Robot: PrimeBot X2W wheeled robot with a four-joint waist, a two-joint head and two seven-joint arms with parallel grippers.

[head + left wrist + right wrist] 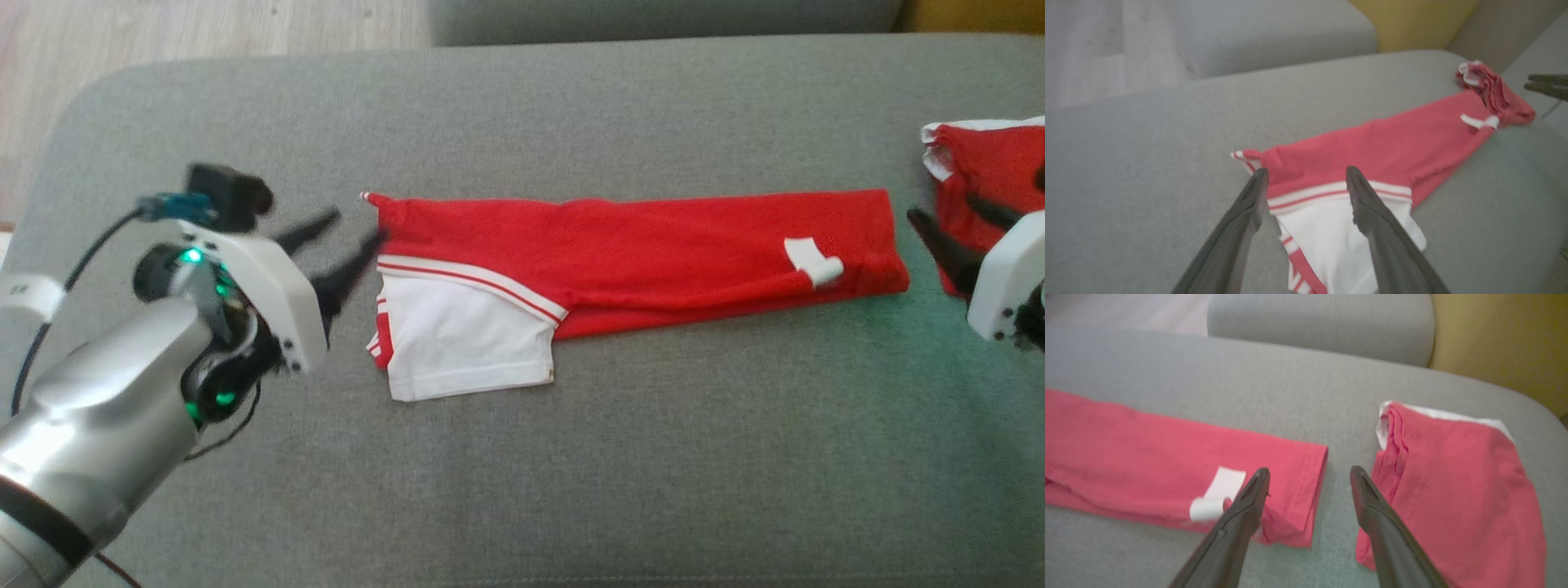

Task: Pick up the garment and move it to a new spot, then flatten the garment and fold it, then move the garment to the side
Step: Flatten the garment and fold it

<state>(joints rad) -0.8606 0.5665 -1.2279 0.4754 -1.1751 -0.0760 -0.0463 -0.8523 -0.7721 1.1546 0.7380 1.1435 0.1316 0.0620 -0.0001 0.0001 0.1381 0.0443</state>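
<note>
The red garment (653, 241) lies on the grey cushion (522, 457), folded into a long strip running left to right. Its white sleeve with red stripes (465, 343) sticks out at the lower left, and a white label (812, 261) shows near the right end. My left gripper (357, 227) is open at the strip's left end, fingers just above the collar edge (1331, 192). My right gripper (943, 208) is open just past the right end (1306, 490), with nothing between its fingers.
A second folded red garment with a white edge (988, 163) (1453, 490) lies right of the strip, close to my right fingers. Behind the cushion are another grey cushion (1323, 322), a yellow surface (1502, 339) and wooden floor (204, 28).
</note>
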